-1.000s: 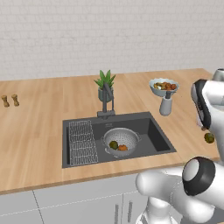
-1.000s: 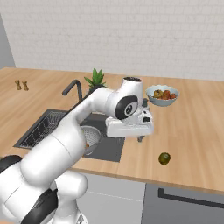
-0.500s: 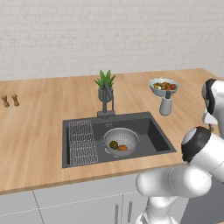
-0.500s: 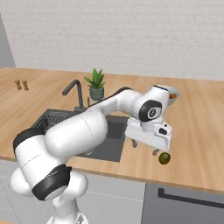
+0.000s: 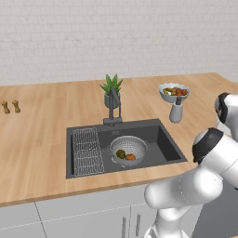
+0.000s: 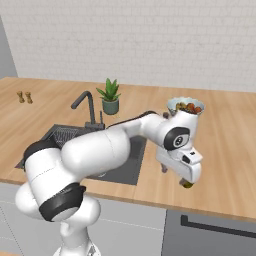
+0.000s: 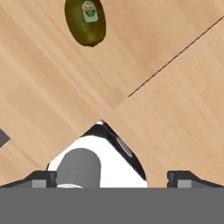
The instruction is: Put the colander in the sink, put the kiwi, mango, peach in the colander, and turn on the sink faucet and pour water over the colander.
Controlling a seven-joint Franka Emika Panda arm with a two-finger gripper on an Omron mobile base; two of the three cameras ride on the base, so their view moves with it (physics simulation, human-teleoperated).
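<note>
Pale wood countertop (image 5: pixel 42 139) stretched beneath a white brick wall, with the dark grey sink (image 5: pixel 160 139) set into it. The wire grid rack (image 5: pixel 87 151) lay along the basin's left side, and the colander (image 5: pixel 128 149) sat beside it in the sink, holding the peach (image 5: pixel 130 157) and a greenish fruit (image 5: pixel 120 154). The sink faucet (image 5: pixel 113 109) stood at the basin's back edge, a potted plant (image 5: pixel 111 90) just behind it. A pale blue fruit bowl (image 5: pixel 173 91) stood to the right. The gripper (image 7: pixel 111 177), fingers spread wide and holding nothing, hung over bare counter near the kiwi (image 7: pixel 85 22), which lay on the wood apart from both tips.
</note>
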